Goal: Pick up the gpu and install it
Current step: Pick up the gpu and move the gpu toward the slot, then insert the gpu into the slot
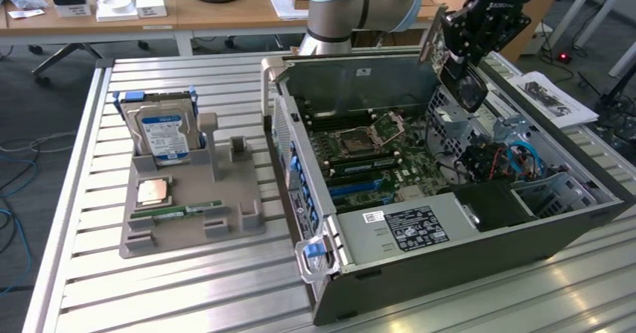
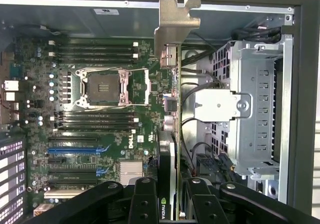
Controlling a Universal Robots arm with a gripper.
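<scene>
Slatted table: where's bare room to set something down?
Bare: the table between the grey parts holder and its near edge, plus the lane between holder and PC case. Crowded: inside the case, where the gripper holds the gpu over the motherboard.

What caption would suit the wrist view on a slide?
The gripper holds the gpu edge-on above the open computer's motherboard.

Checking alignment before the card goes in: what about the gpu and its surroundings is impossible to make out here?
- gpu faces: wrist view, seen edge-on.
- Where the tool grips the gpu: wrist view, cut off by the picture edge.
- gpu's height above the motherboard: wrist view looks straight down onto it.
- Hard drive label print: exterior view, too small.
</scene>
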